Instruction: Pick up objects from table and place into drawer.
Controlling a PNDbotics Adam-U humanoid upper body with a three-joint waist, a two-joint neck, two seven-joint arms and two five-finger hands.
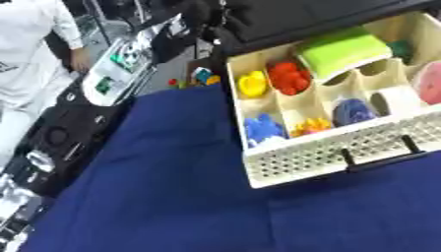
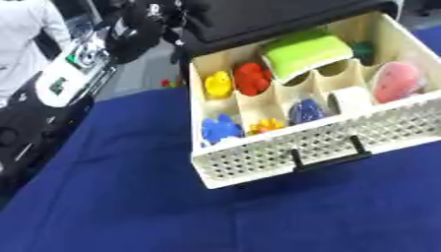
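Blue cloth covers the counter (image 2: 172, 206) nearest you, bare in front. Beyond it your cream drawer (image 2: 284, 152) stands pulled open, its perforated front carrying a black handle (image 2: 327, 156). Its compartments hold a yellow piece (image 2: 218, 83), a red piece (image 2: 251, 78), a green block (image 2: 306, 53), a pink object (image 2: 394, 81), a white roll (image 2: 349, 100) and small blue (image 2: 220, 128) and orange (image 2: 267, 125) toys. Your left hand is raised and open; your right hand does not show, so you cannot tell its state.

- We see the drawer (image 1: 344, 147) cut off by the frame's right edge in the left eye view.
- We cannot identify the blurred green item (image 2: 362, 48) in its back compartment.
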